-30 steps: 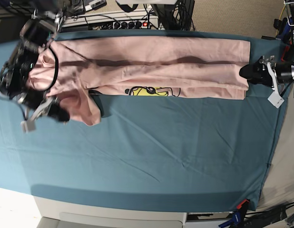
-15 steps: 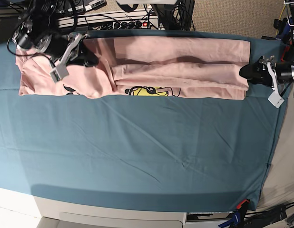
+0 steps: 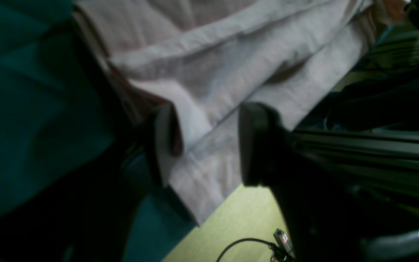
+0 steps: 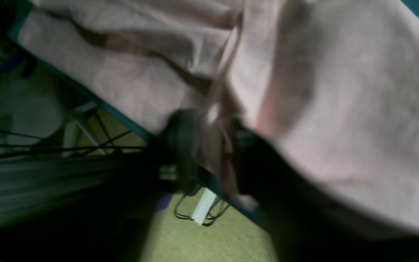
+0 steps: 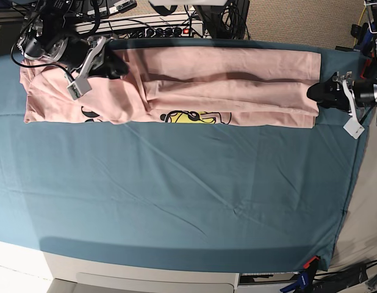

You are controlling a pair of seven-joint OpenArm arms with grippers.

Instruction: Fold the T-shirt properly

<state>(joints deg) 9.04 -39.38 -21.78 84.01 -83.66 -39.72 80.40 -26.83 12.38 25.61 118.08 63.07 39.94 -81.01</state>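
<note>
We see the T-shirt [image 5: 225, 85] lying as a long folded band along the far edge of the teal table cloth [image 5: 176, 195], its long axis running left to right across the table. Its right end finishes in a fairly straight short edge near the cloth's right border. The left end spreads wider and looser, reaching toward the cloth's left side. Along the band's near edge, left of the middle, a strip of the yellow-and-black graphic [image 5: 190, 117] peeks out from under the fold, with a bit of black lettering [image 5: 88, 114] further left.

Our right gripper [image 5: 113, 66] sits over the shirt's left part, close to the far edge. In the right wrist view its fingers [image 4: 182, 145] are opening with a thin bunch of pink fabric between them, so it is letting go of the T-shirt [image 4: 340, 109].

Our left gripper [image 5: 315, 93] rests at the right end of the band. In the left wrist view its fingers [image 3: 253, 145] stand apart with shirt layers [image 3: 209, 83] lying between them and a fold edge against one finger; we cannot tell whether it is actually gripping the fabric.
</note>
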